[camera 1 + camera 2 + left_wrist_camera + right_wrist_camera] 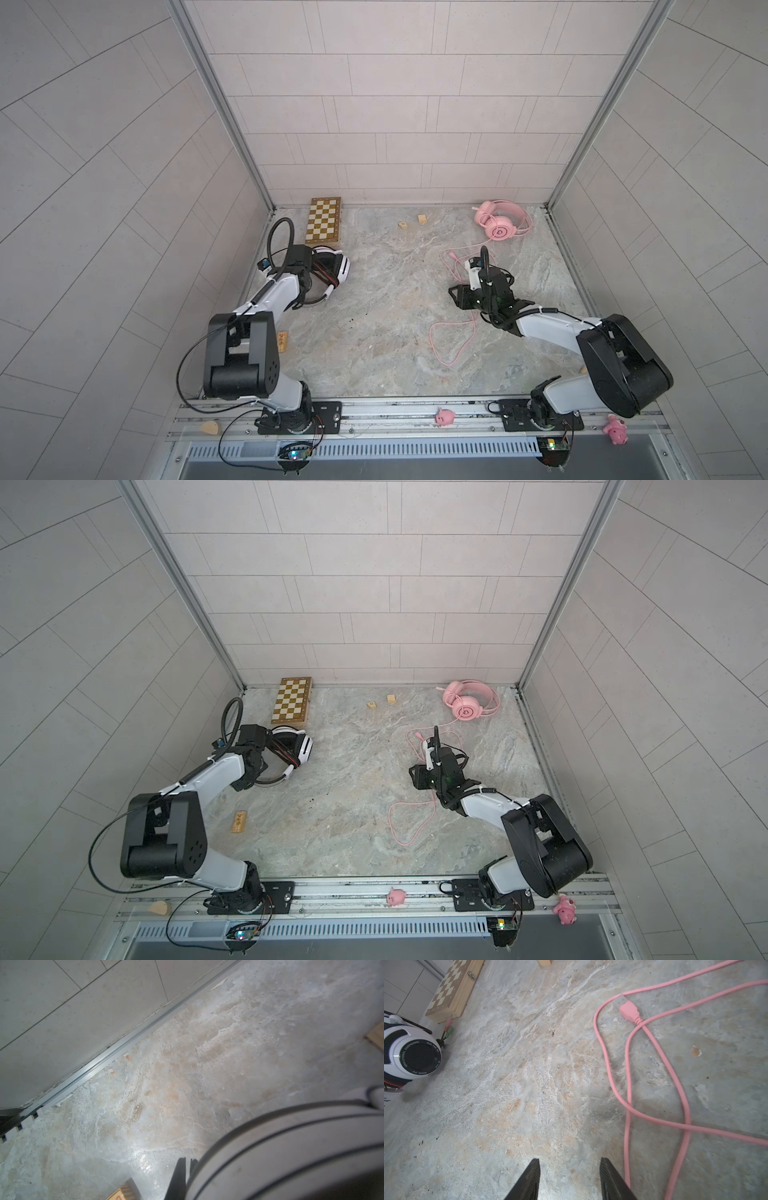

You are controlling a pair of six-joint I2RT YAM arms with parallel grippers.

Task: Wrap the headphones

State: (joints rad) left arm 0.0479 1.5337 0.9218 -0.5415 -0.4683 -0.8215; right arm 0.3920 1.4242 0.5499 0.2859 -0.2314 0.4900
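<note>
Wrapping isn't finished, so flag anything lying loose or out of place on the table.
The pink cord sprawls over the table in loose, crossing loops, its plug end free, unwound from the pink headset near the back wall. Nothing looks broken.

chessboard [324, 220] — folded, back-left corner | two wooden cubes [402, 225] [422, 219] — back centre | two pink pig toys [444, 417] [617, 430] on front rail [386, 409]

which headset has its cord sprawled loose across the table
The pink headphones by the far right corner: their pink cord loops loosely over the table. The white headphones have theirs bunched close against them.
</note>
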